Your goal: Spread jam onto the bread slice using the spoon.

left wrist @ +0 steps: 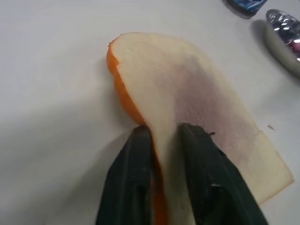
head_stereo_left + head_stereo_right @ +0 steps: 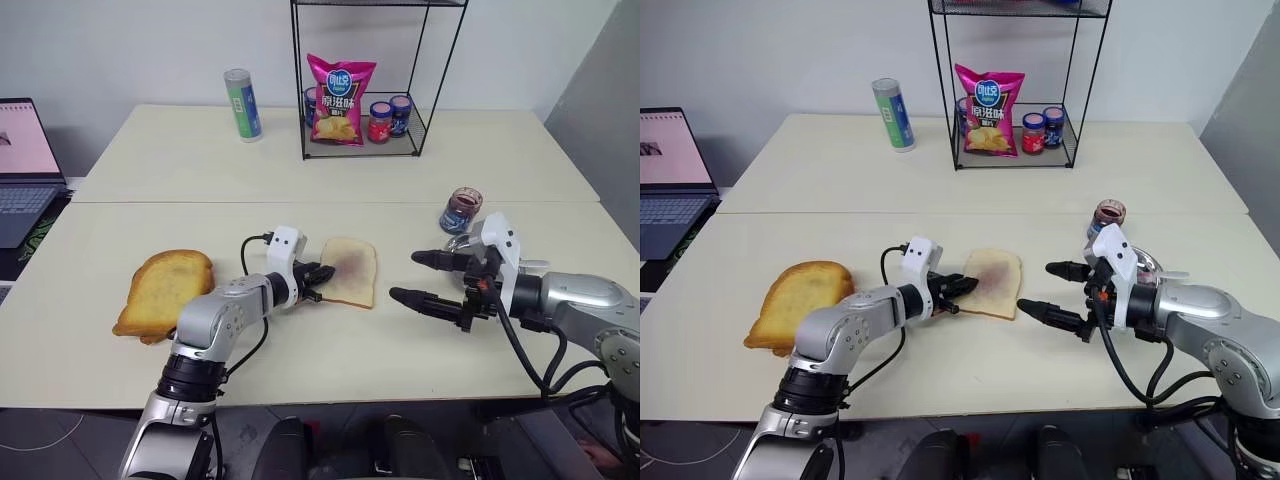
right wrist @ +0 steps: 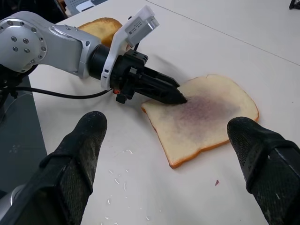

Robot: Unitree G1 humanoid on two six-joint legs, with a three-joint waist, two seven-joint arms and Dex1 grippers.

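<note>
Reaching in from the left, the left gripper (image 2: 318,277) is held low over the table (image 2: 300,180), and its two black fingers are pinched on the near left edge of the bread slice (image 2: 350,270). In the left wrist view one finger (image 1: 129,183) is seen under the edge and the other on top, so that edge is lifted a little. The right gripper (image 2: 430,278) is held above the table to the right of the slice, well apart from it, with its fingers spread wide and nothing between them. The bread slice is found near the middle of the table. It is pale and squarish, with a thin tan crust, and a faint pinkish-purple smear of jam (image 3: 204,108) is seen at its middle. A shiny bowl (image 1: 282,23) is seen standing on the table to the right of the slice, next to a small jar (image 2: 460,209). Two toasted slices (image 2: 165,290) are stacked at the left.
</note>
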